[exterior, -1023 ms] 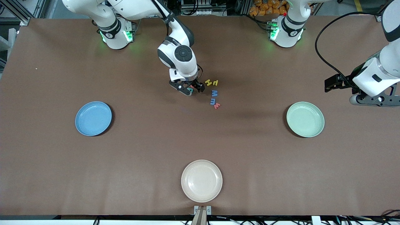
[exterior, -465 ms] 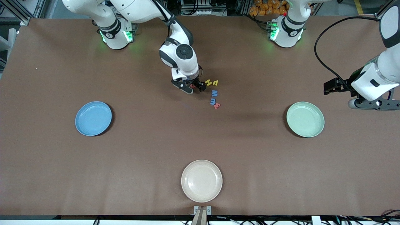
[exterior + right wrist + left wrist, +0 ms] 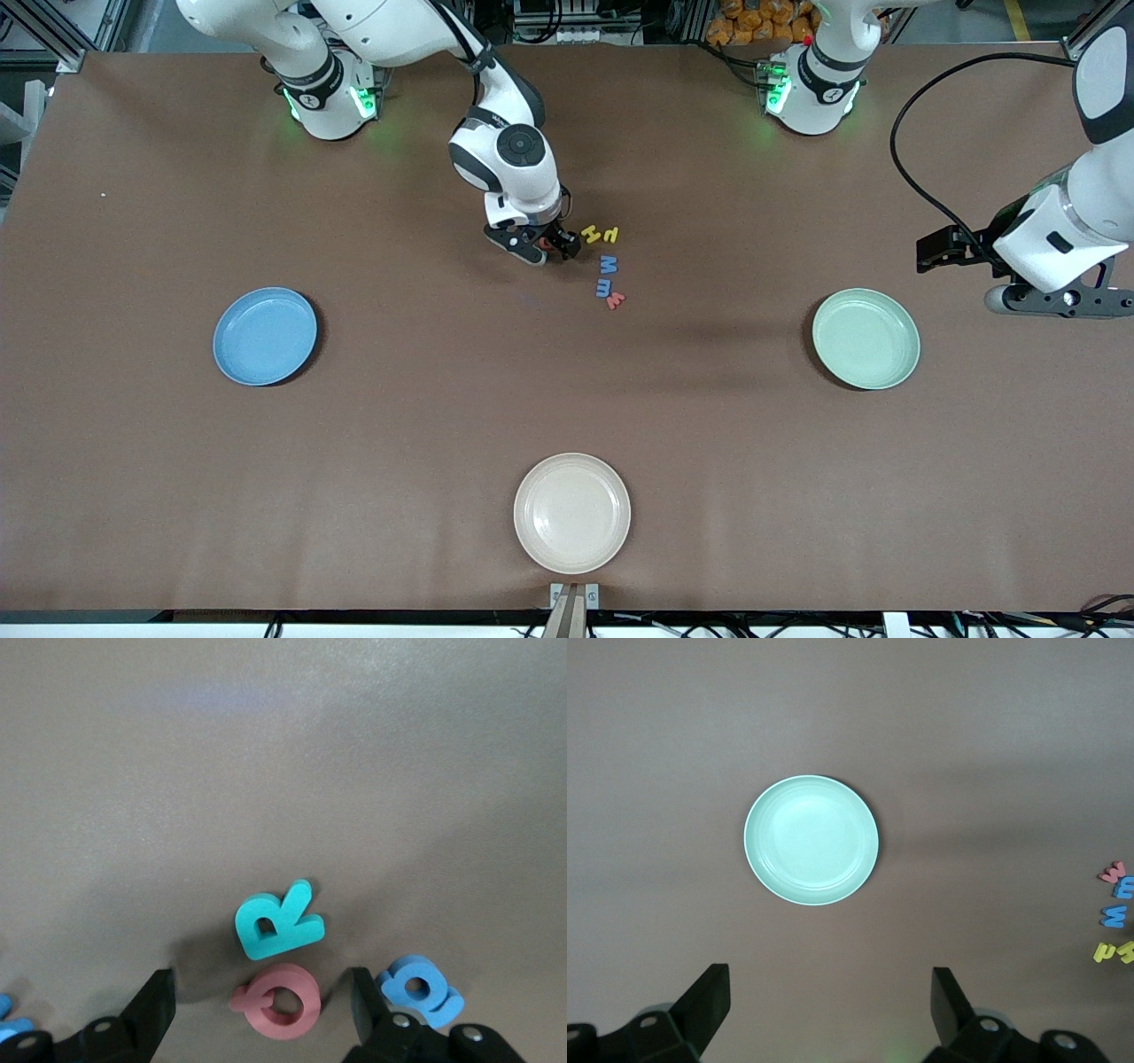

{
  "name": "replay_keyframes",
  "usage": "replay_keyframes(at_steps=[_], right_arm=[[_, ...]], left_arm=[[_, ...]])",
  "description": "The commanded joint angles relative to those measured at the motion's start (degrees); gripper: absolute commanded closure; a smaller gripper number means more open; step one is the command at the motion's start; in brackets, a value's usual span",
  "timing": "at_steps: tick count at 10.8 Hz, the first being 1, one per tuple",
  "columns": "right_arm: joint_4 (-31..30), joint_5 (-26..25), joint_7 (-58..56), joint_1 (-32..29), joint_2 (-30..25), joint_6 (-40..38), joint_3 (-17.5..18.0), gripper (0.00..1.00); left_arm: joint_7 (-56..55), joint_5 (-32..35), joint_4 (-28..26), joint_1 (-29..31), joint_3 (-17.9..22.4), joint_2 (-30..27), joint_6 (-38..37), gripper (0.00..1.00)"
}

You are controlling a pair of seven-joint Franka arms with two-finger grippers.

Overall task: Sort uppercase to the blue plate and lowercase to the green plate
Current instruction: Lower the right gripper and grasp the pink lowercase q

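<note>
The red Q (image 3: 282, 999) is lying flat on the table (image 3: 443, 425), between the 2 fingers of the right gripper (image 3: 261, 997), with clear gaps on both sides, so the jaws are standing apart and gripping nothing. The teal R (image 3: 276, 921) is lying touching the Q, and a blue round lowercase letter (image 3: 416, 988) is sitting just beside one fingertip. In the front view the right gripper (image 3: 540, 250) is sitting low at the middle of the table. Just beside it, toward the left arm's end, the yellow H (image 3: 591, 235) and a yellow lowercase letter (image 3: 610, 234) are lying side by side; 2 blue letters (image 3: 607, 275) and a pink-red Y-shaped letter (image 3: 615, 300) are lying nearer the camera.

The blue plate (image 3: 265, 336) and green plate (image 3: 866, 338) are sitting well apart at opposite ends, both holding no letters. A cream plate (image 3: 571, 512) is sitting nearest the camera.

The left gripper (image 3: 830, 1010) is hanging with fingers wide apart, holding nothing, above the table near the green plate.
</note>
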Motion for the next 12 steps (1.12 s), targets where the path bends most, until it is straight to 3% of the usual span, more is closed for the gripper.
replay_keyframes(at_steps=[1,6,12], right_arm=[[-0.4,-2.1,2.1,-0.1,0.0,0.5,0.3,0.17],[-0.5,-2.1,2.1,-0.1,0.0,0.2,1.1,0.21],[-0.4,-2.1,2.0,-0.2,-0.1,-0.5,1.2,0.48]], left_arm=[[-1.1,-0.6,-0.2,0.2,0.0,0.2,0.7,0.00],[-1.1,-0.6,-0.1,0.2,0.0,1.0,1.1,0.00],[-1.1,-0.6,-0.1,0.2,0.0,1.3,1.5,0.00]])
